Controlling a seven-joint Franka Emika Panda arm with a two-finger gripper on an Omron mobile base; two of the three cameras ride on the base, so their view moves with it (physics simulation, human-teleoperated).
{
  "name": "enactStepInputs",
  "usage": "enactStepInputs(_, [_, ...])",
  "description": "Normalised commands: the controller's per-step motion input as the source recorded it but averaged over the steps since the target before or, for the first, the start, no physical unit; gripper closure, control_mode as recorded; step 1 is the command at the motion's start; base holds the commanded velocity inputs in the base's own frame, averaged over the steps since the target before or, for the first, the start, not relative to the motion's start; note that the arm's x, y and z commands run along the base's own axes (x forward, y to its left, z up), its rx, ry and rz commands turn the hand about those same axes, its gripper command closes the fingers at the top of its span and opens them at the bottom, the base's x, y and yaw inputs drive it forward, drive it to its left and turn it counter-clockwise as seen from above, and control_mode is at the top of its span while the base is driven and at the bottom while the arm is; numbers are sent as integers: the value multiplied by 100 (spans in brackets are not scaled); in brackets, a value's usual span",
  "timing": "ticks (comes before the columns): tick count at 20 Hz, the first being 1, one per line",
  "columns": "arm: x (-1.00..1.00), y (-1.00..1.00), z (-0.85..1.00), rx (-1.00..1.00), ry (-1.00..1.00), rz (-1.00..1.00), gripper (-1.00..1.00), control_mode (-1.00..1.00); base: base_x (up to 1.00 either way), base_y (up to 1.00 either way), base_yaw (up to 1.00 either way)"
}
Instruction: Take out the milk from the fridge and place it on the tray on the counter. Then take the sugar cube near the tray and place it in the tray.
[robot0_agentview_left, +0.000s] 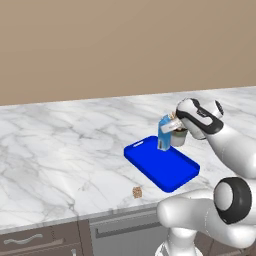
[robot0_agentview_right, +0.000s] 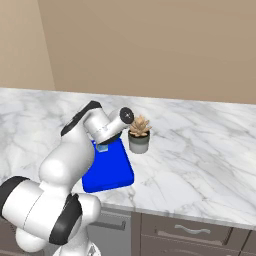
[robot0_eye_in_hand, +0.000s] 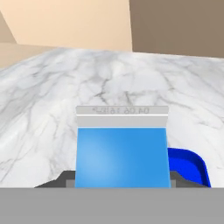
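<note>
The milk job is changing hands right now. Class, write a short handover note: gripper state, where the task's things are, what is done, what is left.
Gripper: shut on the milk, holding it upright over the far end of the tray.
Tray: on the counter, nothing else in it. A potted plant stands just beyond it.
Sugar cube: on the counter near the tray's front edge, untouched.
Done: milk brought to the tray.
Left: whether the carton rests on the tray can't be told; set it down, release, then put the cube in the tray.
</note>
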Motion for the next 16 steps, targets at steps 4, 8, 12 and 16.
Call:
enactStepInputs(4, [0, 0, 0, 0, 0, 0, 100, -100, 0, 0, 0])
enactStepInputs(8, [0, 0, -1, 0, -2, 0, 100, -100, 0, 0, 0])
enactStepInputs(12, [0, 0, -8, 0, -3, 0, 100, -100, 0, 0, 0])
enactStepInputs(16, [0, 0, -18, 0, -7, 0, 100, -100, 0, 0, 0])
